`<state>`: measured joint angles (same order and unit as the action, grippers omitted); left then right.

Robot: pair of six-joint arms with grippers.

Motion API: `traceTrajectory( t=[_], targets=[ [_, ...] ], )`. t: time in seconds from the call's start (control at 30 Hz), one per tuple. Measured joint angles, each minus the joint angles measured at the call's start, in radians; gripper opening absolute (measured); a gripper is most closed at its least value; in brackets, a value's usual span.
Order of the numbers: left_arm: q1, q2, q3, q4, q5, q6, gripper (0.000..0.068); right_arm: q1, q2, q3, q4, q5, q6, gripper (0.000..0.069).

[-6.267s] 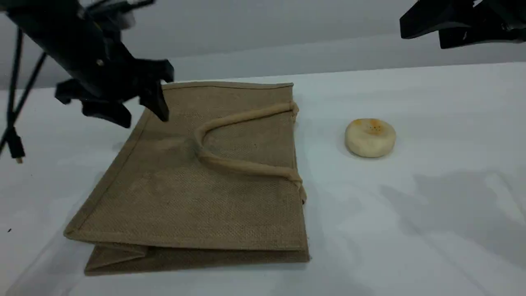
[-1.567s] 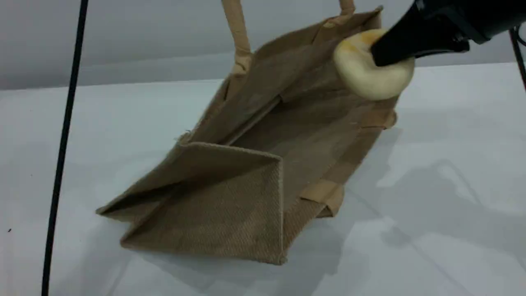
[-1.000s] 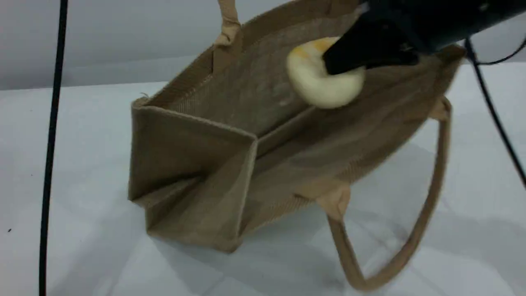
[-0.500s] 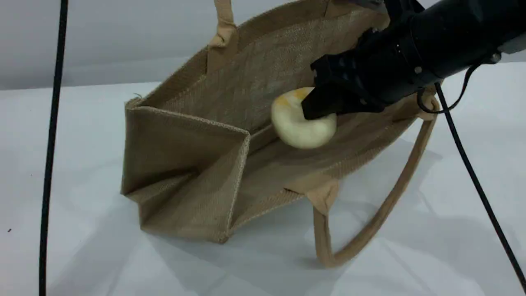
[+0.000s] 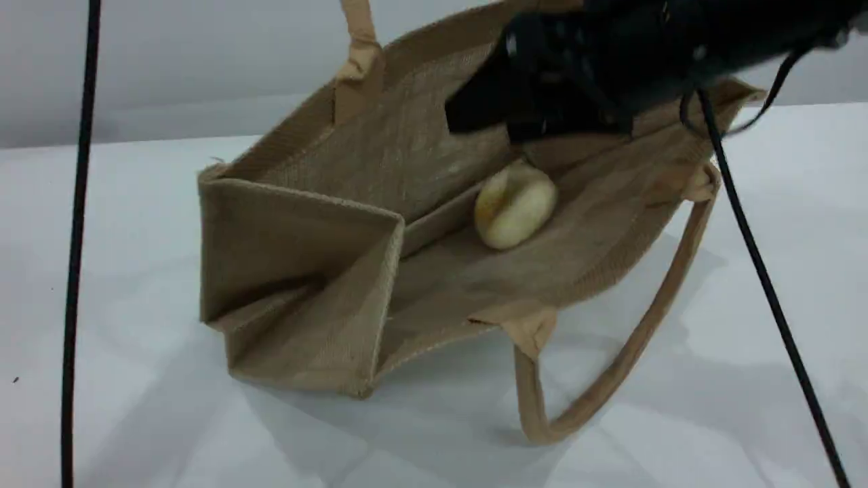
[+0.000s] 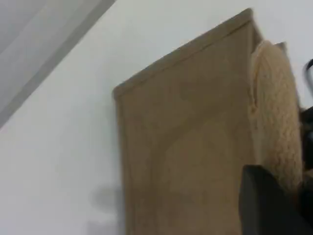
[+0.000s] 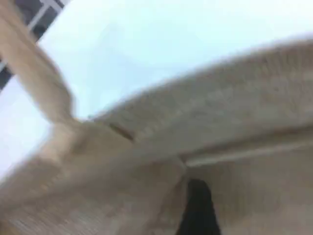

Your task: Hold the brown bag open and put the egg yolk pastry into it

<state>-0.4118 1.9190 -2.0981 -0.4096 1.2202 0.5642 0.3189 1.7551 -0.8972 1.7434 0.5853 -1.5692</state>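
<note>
The brown bag (image 5: 305,224) stands tilted on the white table with its mouth open toward the camera. Its upper handle (image 5: 359,47) runs taut out of the top edge. In the left wrist view that handle (image 6: 276,112) leads down to my left gripper's dark fingertip (image 6: 266,205), which is shut on it beside the bag's wall (image 6: 181,156). The egg yolk pastry (image 5: 515,205) lies on its side inside the bag, free of any finger. My right gripper (image 5: 502,125) hovers just above it, blurred and open. The right wrist view shows mostly blurred bag weave (image 7: 220,122).
The bag's lower handle (image 5: 610,379) loops down onto the table (image 5: 746,407) at the front right. A black cable (image 5: 78,203) hangs down the left side, and another cable (image 5: 766,271) trails from the right arm across the right side.
My right gripper carried the pastry down into the bag, let it go and rose; the pastry now rests on the bag's inner wall. The bag stays held up.
</note>
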Motion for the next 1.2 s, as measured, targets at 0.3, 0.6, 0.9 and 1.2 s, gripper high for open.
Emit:
traceTrajectory(
  t=[0.3,0.6,0.9,1.2],
  targets=[
    [0.122,-0.056,0.0,-0.084,0.003,-0.003,0.0083,0.0,-0.132,0.001,0.001,-0.089,0.0,0.0464],
    [0.159,-0.056,0.003,-0.126,0.002,0.003,0.0083,0.0,-0.131,0.001,0.001,-0.094,-0.001,0.0464],
    [0.147,0.014,0.081,-0.181,-0.004,0.008,0.0083,0.0,-0.183,0.001,-0.026,-0.065,-0.001,0.0465],
    [0.123,0.086,0.203,-0.177,-0.088,0.028,0.0083,-0.001,-0.398,0.001,-0.305,-0.112,0.153,0.0465]
  ],
)
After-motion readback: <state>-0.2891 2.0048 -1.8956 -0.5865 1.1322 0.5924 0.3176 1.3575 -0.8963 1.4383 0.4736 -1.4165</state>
